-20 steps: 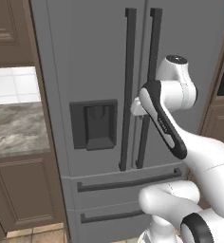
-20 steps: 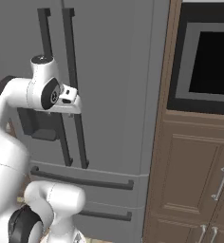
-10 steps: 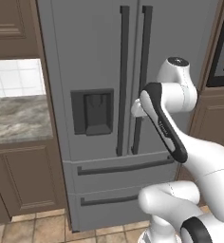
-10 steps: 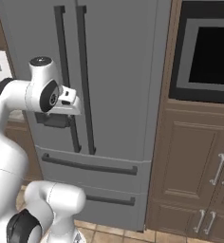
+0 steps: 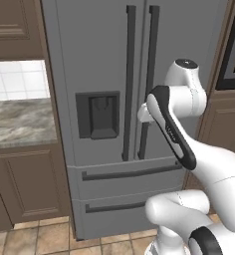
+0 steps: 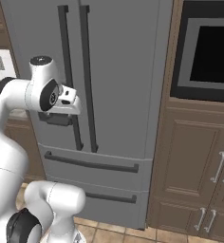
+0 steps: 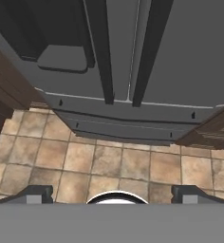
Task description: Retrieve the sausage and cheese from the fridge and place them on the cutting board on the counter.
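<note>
Kitchen, tiled floor, brown cabinets, oven [image 6: 211, 52] right of fridge [image 5: 104, 60]. Counter [image 5: 20, 122] at left, marbled grey slab. Fridge tall, grey, both doors shut; two dark vertical handles [image 5: 130, 79] meet at centre, dispenser recess [image 5: 99, 114] left of them, two drawers below. Gripper [image 7: 112, 194] spread wide, empty, held near front of fridge and pointing down: judged set for door pull. Sausage and cheese presumably inside, hidden behind doors.

Black wall oven [image 6: 206, 52], brown cabinets [image 6: 194, 161] (silver handles), tan floor tiles [image 7: 109, 166]
</note>
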You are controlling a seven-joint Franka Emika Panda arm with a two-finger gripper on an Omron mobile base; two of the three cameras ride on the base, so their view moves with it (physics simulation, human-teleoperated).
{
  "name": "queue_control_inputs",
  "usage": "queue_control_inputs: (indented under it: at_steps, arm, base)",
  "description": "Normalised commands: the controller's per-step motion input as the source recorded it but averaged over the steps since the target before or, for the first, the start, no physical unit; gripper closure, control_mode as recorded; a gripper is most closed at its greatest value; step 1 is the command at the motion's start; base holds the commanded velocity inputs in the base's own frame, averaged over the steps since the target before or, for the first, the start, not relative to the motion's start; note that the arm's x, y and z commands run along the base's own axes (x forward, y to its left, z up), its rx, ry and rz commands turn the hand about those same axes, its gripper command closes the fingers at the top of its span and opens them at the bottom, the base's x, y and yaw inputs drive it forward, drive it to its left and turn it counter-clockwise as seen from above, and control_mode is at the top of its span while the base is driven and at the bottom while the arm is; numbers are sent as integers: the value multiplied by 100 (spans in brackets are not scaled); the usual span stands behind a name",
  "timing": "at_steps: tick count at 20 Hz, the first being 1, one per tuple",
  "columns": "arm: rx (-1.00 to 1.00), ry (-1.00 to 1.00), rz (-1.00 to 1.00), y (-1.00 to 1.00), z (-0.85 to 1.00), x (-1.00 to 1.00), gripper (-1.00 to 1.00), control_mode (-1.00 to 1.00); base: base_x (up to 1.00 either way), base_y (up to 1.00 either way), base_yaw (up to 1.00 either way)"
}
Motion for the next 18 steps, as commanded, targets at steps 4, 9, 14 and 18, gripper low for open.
queue_control_inputs:
  at_steps: [4, 9, 14, 18]
  arm:
    - [-1, -16, 0, 0, 0, -15, -100, -100]
    - [-3, -51, 0, 0, 0, -16, -100, -100]
    - [0, -43, 0, -3, 7, -17, -100, -100]
    - [0, -19, 0, -33, 36, -16, -100, -100]
  base:
    - [-3, 1, 0]
    - [0, 0, 0]
    - [0, 0, 0]
    - [0, 0, 0]
